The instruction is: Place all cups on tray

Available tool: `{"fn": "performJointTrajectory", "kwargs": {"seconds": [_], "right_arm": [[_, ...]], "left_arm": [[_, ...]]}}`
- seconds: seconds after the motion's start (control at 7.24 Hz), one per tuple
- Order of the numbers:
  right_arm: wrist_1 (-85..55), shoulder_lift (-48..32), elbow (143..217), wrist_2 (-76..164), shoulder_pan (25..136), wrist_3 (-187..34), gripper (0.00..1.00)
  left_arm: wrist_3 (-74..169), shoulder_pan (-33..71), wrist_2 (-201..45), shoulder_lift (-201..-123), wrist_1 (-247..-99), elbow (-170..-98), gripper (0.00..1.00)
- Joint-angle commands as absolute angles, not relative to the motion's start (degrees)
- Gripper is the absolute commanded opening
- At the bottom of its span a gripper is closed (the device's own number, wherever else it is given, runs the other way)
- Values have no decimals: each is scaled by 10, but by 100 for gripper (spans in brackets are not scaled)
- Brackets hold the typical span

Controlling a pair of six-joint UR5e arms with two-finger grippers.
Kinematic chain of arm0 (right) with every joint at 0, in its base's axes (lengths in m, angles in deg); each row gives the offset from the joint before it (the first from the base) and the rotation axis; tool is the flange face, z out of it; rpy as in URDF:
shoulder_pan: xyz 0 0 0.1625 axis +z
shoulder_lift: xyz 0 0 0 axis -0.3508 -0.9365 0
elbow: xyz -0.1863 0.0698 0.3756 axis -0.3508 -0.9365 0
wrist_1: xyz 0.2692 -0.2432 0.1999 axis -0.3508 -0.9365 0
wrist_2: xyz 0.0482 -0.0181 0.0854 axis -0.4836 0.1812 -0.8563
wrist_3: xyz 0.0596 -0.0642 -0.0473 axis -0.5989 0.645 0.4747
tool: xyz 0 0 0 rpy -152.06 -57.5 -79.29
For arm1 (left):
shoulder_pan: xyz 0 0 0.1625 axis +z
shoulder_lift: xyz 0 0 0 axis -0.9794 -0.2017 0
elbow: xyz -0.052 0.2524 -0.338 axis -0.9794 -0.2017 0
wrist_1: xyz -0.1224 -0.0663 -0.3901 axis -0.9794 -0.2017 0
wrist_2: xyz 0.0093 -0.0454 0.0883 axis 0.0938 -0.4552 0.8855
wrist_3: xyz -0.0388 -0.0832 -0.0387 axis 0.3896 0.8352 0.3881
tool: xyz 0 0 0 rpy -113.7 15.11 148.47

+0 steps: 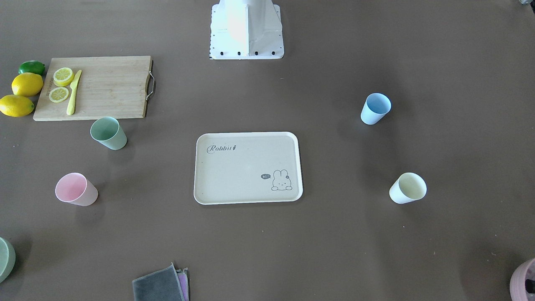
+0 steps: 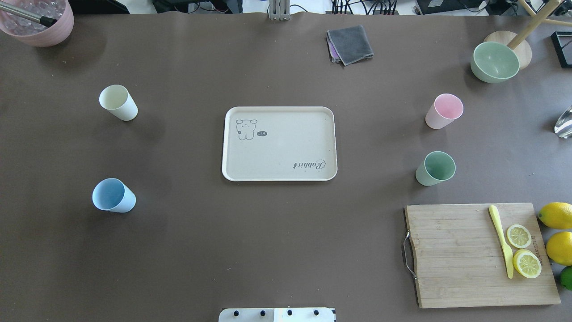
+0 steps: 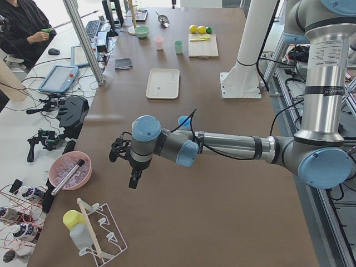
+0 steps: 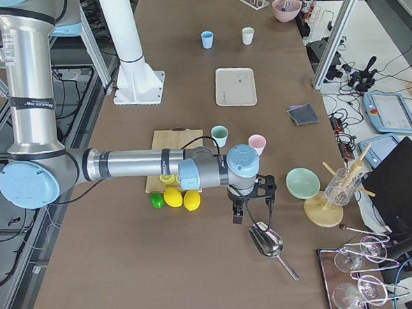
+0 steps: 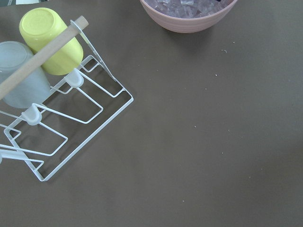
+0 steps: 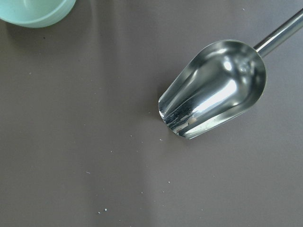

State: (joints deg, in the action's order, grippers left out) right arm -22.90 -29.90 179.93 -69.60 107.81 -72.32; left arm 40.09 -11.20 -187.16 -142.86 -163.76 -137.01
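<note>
The left gripper (image 3: 129,167) hangs over the bare table end, near a wire rack (image 5: 131,98) and a pink bowl (image 5: 187,21). The right gripper (image 4: 252,206) hangs at the opposite end, above a metal scoop (image 6: 213,87). Neither seems to hold anything, and the jaws of both stand wide open.

All four cups stand upright on the table, well apart from the tray (image 2: 286,147), which lies in the middle with nothing on it. The cream cup (image 2: 118,102) and blue cup (image 2: 113,195) are on the left arm's side. The pink cup (image 2: 443,111) and green cup (image 2: 435,168) are on the right arm's side, the green one near the cutting board (image 2: 456,255).

I judge the first reach is not yet begun. Each arm should take its nearer cup, come down from above, pinch the wall at the rim, and keep it upright. It is better to set the first cups in the corners, so room remains for the others.
</note>
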Motion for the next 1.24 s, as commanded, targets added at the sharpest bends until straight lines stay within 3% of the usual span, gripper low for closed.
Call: {"fn": "performJointTrajectory", "kwargs": {"seconds": [0.0,1.11], "right_arm": [[-229,-298,1800,-696,1078,-723,100],[-229,-299,1811,-709,1080,-723,100]], "left_arm": [[401,-112,-1871,-1431,-1637,-1370,98],[399,-112,-1846,-1428,-1638,-1356,98]]}}
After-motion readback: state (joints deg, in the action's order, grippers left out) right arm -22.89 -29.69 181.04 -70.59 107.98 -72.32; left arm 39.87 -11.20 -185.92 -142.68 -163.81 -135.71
